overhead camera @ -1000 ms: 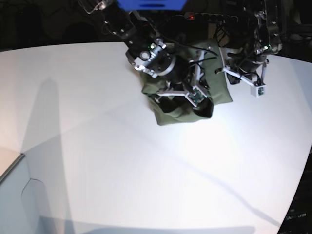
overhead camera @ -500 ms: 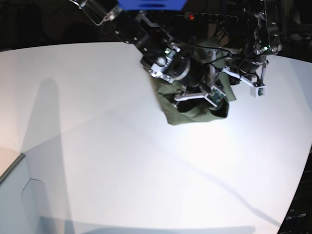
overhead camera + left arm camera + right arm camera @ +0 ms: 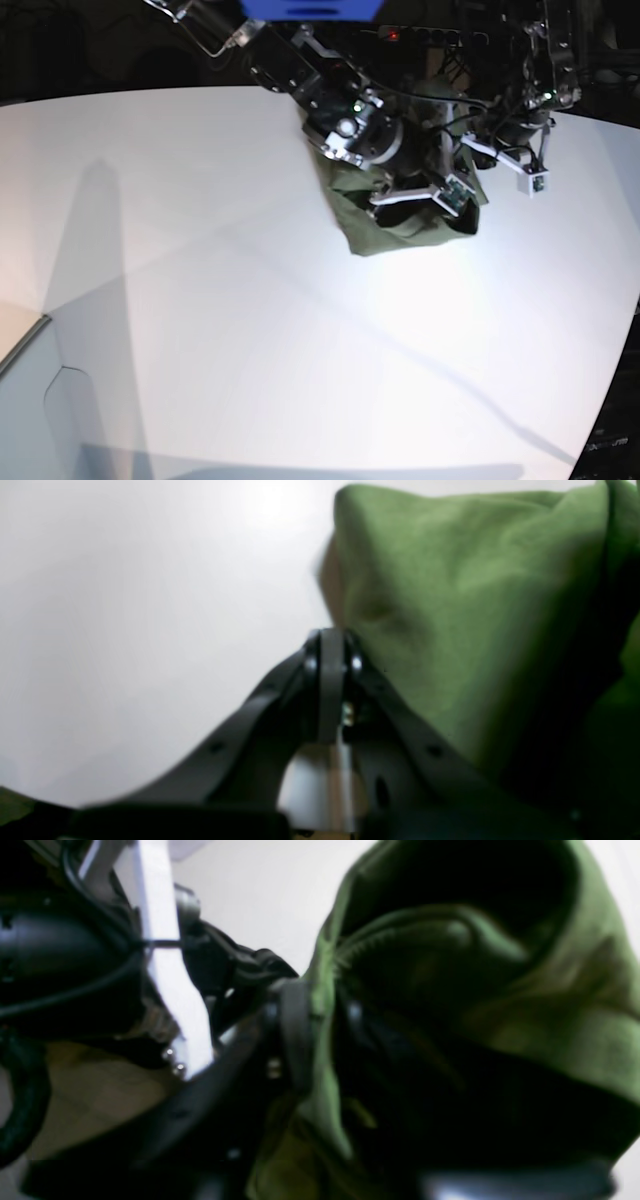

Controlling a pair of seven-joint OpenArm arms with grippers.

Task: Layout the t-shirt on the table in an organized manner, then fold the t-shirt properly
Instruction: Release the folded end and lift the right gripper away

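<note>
The olive t-shirt [image 3: 385, 225] lies bunched in a heap on the white table [image 3: 250, 320], at the far middle-right. My right gripper [image 3: 325, 1020] hangs over the heap with its fingers parted, and a hem of the t-shirt [image 3: 550, 1005] runs between them. In the base view this gripper [image 3: 420, 198] sits on top of the cloth. My left gripper [image 3: 331, 645] is shut at the heap's right side. The raised fold of the t-shirt [image 3: 450, 605] lies against its right finger, and no cloth shows between the tips.
The left arm [image 3: 515, 130] and the right arm [image 3: 350, 125] stand close together over the heap. Dark equipment and cables line the table's far edge [image 3: 420, 40]. A lower white ledge [image 3: 30, 400] shows at the near left.
The right arm has slid to the right, dragging the heap toward the left arm. Its fingers have parted around the hem. The left arm has barely moved.
</note>
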